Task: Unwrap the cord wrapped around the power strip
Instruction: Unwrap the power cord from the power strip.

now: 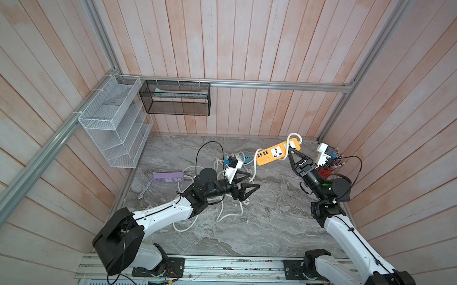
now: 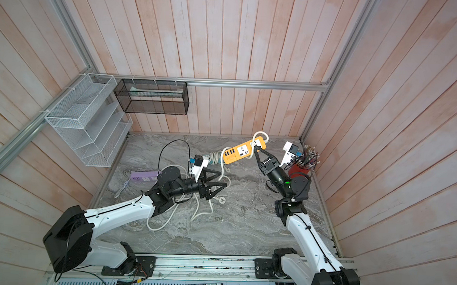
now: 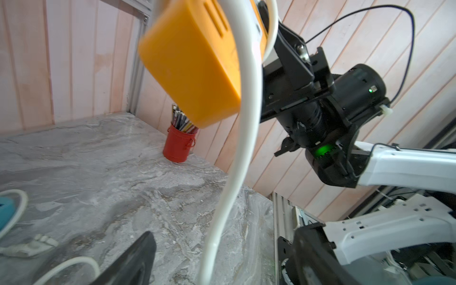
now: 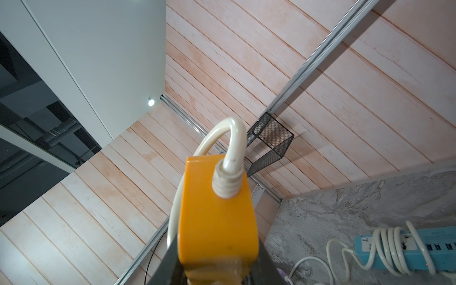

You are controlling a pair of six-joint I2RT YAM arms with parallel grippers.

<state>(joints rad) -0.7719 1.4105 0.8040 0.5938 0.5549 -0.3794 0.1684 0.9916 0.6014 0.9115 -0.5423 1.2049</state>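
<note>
Holding: right gripper (image 1: pixel 293 150) clamped on power strip (image 1: pixel 274 153), one o'clock.
Left gripper (image 1: pixel 255 180): jaws apart, cord (image 3: pixel 244 123) between.
Cord: springy, light; take it near strip.

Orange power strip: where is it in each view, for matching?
Top view: orange power strip just right of centre.
Top view: near centre.
Left wrist: upper middle, blurred.
Right wrist: bottom centre, end-on.
Shared landmark: white cord looping off its end.
</note>
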